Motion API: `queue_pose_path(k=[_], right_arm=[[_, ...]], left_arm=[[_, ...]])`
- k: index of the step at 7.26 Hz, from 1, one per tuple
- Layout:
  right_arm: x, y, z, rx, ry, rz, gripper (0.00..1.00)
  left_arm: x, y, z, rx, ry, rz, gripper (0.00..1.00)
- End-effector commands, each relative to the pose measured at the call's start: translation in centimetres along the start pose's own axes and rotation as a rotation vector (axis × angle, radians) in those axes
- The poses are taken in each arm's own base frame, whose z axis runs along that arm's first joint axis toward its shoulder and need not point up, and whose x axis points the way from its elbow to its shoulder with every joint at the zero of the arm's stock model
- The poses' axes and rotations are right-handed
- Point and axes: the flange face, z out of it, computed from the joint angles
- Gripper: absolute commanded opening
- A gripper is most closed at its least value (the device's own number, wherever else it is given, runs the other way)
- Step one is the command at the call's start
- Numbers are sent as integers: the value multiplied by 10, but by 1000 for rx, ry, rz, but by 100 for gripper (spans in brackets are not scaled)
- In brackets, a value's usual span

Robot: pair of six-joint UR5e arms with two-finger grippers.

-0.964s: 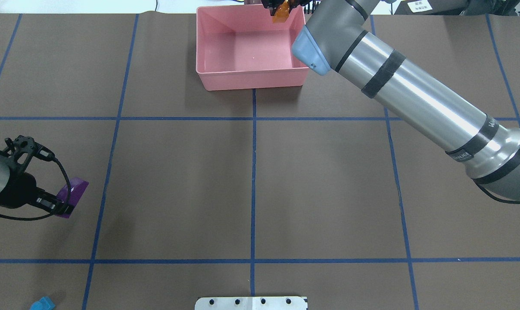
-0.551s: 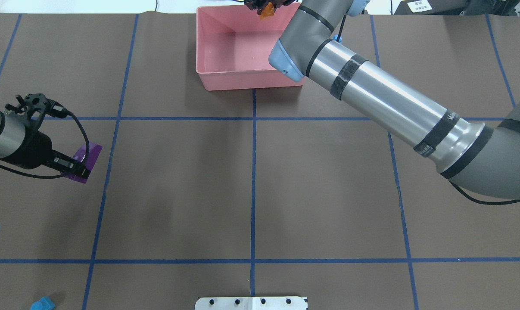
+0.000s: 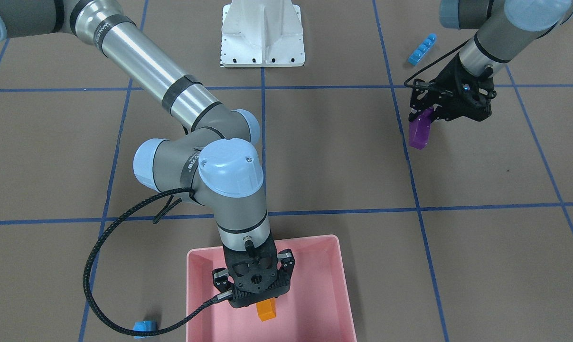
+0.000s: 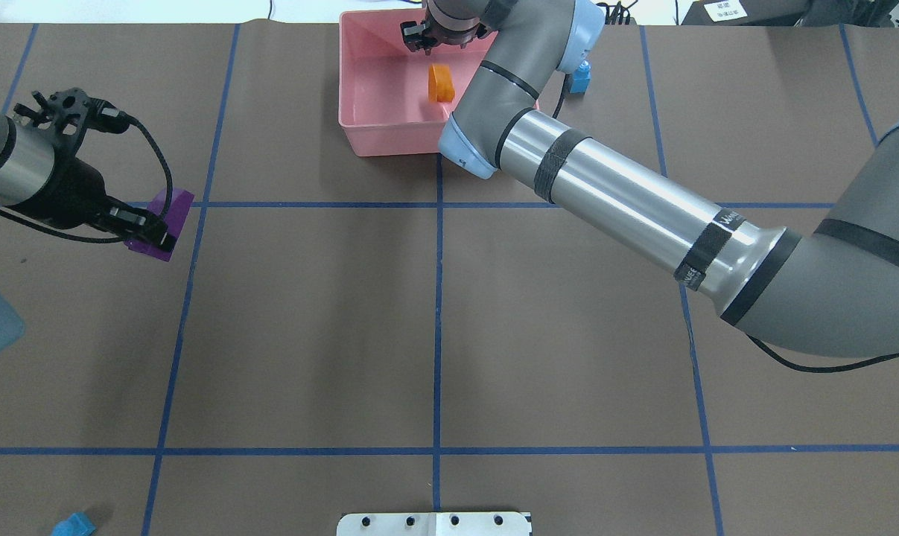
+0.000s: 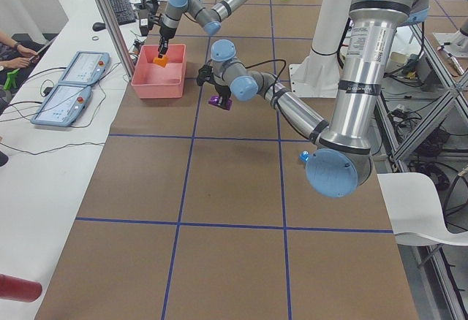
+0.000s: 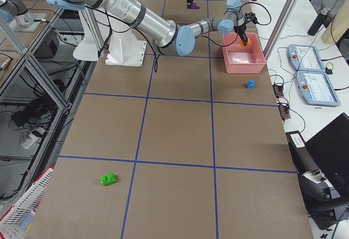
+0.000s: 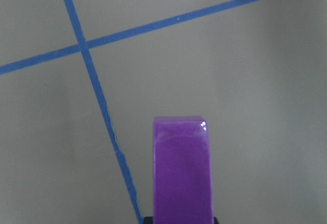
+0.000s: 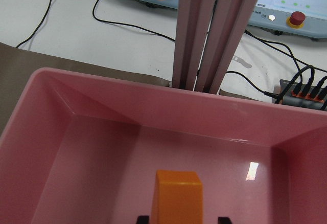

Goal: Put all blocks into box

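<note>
So the right gripper (image 3: 260,292) hangs over the box (image 4: 397,140) with its fingers spread wider than the orange block (image 4: 441,82); the wrist view shows a gap beside the brick, so it's not pinching anything; the orange one sits inside the pink walls right under it, though I can't tell if it's flat on the floor or mid-drop. The left gripper (image 4: 147,231) is clamped on one end of the purple block (image 4: 173,208), carrying it above the mat well away from the box. Outside the box: the long blue block (image 3: 422,49) near the left arm's side, the tiny blue cube (image 4: 579,77) just beside the box's right wall, and the green block (image 6: 108,179) way off at the far right end of the table. My guess on handling: these are hard, light, glossy plastic, so stiff and not fragile but slick; pinch across the flat parallel sides near the middle, avoid the studs and the orange one's slope, or they'll squirt out; an end grip like on the purple one may let it swing.
</note>
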Motion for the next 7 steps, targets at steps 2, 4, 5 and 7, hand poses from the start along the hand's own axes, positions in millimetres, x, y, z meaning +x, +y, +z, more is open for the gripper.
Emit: queue_pose_path(k=[2, 4, 5, 7], right_arm=[[18, -31, -39, -33, -98, 49, 99], [75, -50, -110, -161, -95, 127, 99], [95, -51, -143, -206, -64, 156, 99], [137, -44, -171, -298, 17, 81, 99]], left_arm=[[54, -78, -42, 66, 65, -135, 0], [102, -153, -39, 89, 88, -237, 0], [115, -182, -36, 102, 93, -245, 0], [125, -232, -35, 196, 173, -323, 0]])
